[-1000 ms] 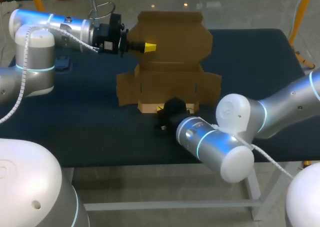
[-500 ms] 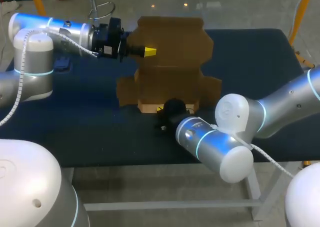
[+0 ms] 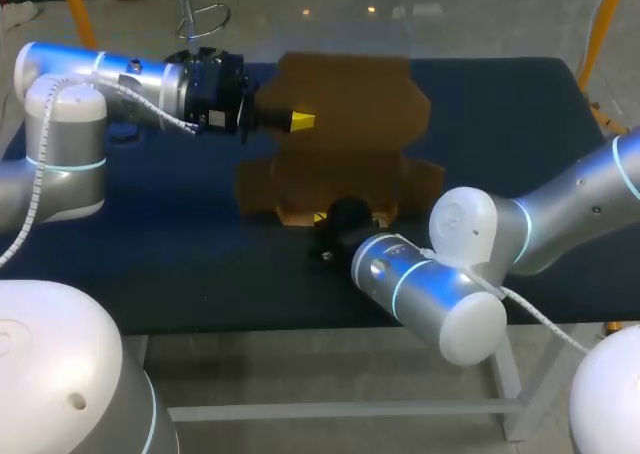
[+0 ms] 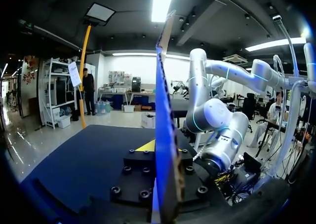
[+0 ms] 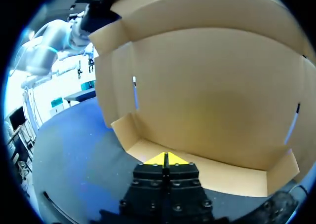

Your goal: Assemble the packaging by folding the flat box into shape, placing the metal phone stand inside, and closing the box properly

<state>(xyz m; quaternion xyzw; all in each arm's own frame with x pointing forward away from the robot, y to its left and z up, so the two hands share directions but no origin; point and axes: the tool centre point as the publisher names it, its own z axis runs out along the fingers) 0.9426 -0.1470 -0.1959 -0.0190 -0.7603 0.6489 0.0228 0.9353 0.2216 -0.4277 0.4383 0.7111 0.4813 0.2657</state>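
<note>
From above, the box [image 3: 350, 124] sits half-folded on the dark surface [image 3: 180, 244], with its tall back panel raised. The left jaws, at the end of the left arm [image 3: 130, 74], meet that panel at its side edge. The right jaws, under the wrist of the right arm [image 3: 420, 274], are low at the box's front flap [image 3: 300, 214], probably pinning the base so it cannot slide while the panel is folded.

At the left wrist, the back panel [image 4: 165, 135] runs edge-on straight between the jaws. One yellow fingertip [image 4: 144, 146] lies against its side and the other is hidden behind the card. I judge the jaws clamped on the panel to steer it.

At the right wrist, the jaws are together, tips touching, and press down on the pale front flap [image 5: 222, 172]. The box's inner wall [image 5: 212, 100] rises just ahead of them. The metal phone stand shows in no view, so loading looks yet to come.
</note>
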